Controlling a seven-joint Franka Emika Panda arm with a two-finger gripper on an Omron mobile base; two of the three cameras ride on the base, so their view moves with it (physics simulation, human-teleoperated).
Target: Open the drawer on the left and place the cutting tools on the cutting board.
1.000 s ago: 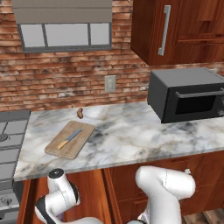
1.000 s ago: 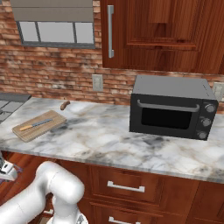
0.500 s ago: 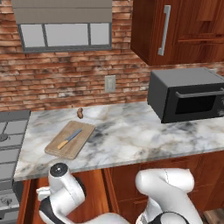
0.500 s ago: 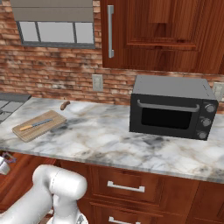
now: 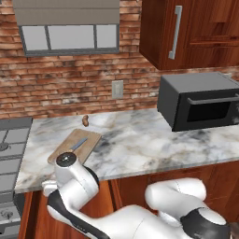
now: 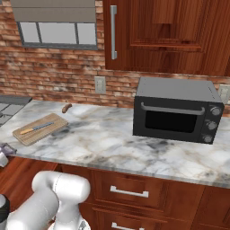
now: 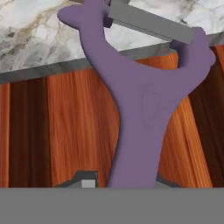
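Your claw pinches the peeler [image 7: 144,109], risen this last second toward the counter [image 7: 30,39] edge; board [image 5: 70,142], holding the knife [image 5: 78,144], comes next.

No text, label, brand, number or sign can be read anywhere.

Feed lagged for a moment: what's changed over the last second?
The arm's elbow has risen beside the counter front, lifting the purple peeler held in the jaws. The knife stays on the cutting board; the microwave is unchanged.
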